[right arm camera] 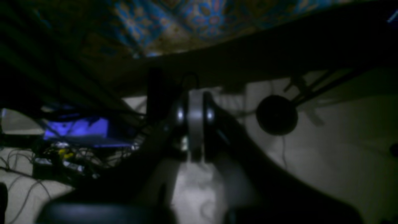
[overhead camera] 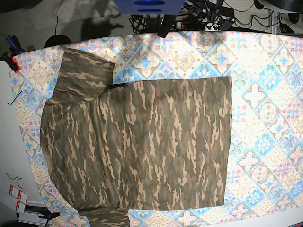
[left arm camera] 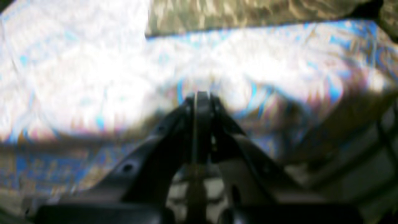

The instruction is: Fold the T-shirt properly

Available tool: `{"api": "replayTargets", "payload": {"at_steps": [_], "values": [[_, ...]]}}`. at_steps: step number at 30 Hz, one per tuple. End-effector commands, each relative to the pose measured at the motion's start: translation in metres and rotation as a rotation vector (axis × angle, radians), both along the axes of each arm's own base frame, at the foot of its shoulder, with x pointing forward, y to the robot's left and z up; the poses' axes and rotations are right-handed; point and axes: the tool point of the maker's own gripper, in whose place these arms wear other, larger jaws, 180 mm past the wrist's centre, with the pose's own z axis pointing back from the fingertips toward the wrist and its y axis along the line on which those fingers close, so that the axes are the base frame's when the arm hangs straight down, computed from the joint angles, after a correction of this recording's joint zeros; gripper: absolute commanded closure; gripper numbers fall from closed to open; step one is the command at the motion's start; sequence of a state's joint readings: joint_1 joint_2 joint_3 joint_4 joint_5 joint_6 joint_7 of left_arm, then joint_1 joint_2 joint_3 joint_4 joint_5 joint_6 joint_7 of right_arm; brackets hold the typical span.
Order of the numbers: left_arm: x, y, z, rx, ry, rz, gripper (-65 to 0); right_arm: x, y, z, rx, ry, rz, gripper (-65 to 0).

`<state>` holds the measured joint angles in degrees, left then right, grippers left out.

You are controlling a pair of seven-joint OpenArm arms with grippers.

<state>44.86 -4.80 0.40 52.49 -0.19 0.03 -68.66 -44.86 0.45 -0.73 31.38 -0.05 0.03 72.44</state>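
Observation:
The camouflage T-shirt (overhead camera: 142,142) lies spread flat on the table in the base view, collar end to the left, hem to the right, one sleeve (overhead camera: 85,73) at the upper left. Its edge shows blurred along the top of the left wrist view (left arm camera: 248,12). My left gripper (left arm camera: 202,96) is shut and empty, at the edge of the patterned tablecloth (left arm camera: 77,77), short of the shirt's edge. My right gripper (right arm camera: 196,99) is shut and empty, in the dark off the table's edge, away from the shirt.
The pastel tablecloth (overhead camera: 265,94) covers the table, with a bare strip right of the shirt. Cables and a power strip (overhead camera: 208,19) lie behind the far edge. Clamps (overhead camera: 12,52) hold the cloth at the left. A round black object (right arm camera: 276,115) sits on the floor.

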Motion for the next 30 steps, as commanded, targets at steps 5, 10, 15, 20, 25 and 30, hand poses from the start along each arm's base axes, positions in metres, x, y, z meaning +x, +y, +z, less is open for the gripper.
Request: {"api": "replayTargets", "payload": {"at_steps": [5,10,15,20,25,30], "values": [[0.029,-0.003,0.018,-0.001,0.018,-0.010,0.0,0.026,-0.021,0.027,-0.041,-0.070,0.050,0.0],[0.071,-0.004,0.042,-0.032,0.037,0.014,0.0,0.071,-0.029,0.053,-0.061,-0.095,0.107,0.0],[0.100,-0.009,0.054,-0.036,0.091,0.001,0.0,0.123,-0.034,0.079,-0.090,-0.123,0.173,0.0],[0.124,0.013,0.071,0.017,0.155,0.039,0.0,0.164,-0.042,0.103,-0.137,-0.116,0.186,0.0],[0.146,0.026,0.079,0.046,0.220,0.068,0.0,0.193,-0.048,0.120,-0.172,-0.089,0.171,0.0],[0.168,0.031,0.070,0.045,0.276,0.057,0.0,0.227,-0.050,0.115,-0.179,-0.034,0.145,0.0]]}}
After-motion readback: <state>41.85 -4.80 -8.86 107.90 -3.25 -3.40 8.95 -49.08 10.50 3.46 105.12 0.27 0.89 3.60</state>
